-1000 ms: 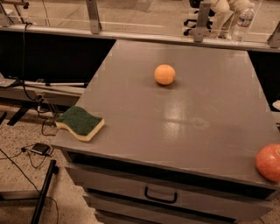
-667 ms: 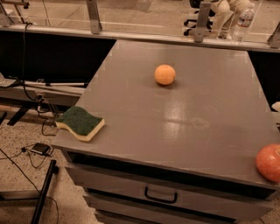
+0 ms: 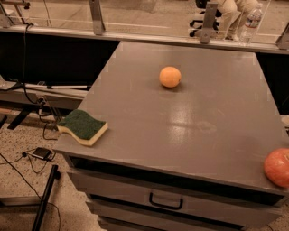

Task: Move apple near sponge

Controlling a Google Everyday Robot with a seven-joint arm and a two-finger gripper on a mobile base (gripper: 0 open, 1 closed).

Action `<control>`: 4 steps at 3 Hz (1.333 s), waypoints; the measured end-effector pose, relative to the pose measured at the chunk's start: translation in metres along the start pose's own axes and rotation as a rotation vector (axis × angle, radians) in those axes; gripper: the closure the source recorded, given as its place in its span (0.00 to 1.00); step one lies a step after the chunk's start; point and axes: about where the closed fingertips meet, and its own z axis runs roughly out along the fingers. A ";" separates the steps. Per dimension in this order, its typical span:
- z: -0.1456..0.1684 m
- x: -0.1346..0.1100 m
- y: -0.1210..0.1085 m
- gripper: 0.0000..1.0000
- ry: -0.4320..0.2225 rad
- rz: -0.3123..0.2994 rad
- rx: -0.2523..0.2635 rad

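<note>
The apple (image 3: pixel 277 168), red-pink and round, sits at the table's front right corner, partly cut off by the right edge of the view. The sponge (image 3: pixel 82 127), dark green on top with pale yellow foam below, lies at the table's front left corner. The two are a full table width apart. My gripper (image 3: pixel 235 6) is out of view and holding nothing I can see.
A plain orange fruit (image 3: pixel 170 76) lies on the grey table (image 3: pixel 189 126) at the back middle. A drawer handle (image 3: pixel 165 201) sits below the front edge. A rail with posts (image 3: pixel 97 18) runs behind the table. Cables and stand legs (image 3: pixel 40 153) cover the floor at the left.
</note>
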 end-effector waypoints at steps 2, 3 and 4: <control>-0.001 -0.002 0.001 0.39 0.001 -0.004 0.003; -0.001 -0.003 0.001 0.62 0.001 -0.005 0.005; -0.004 -0.013 -0.003 0.86 -0.023 -0.013 0.005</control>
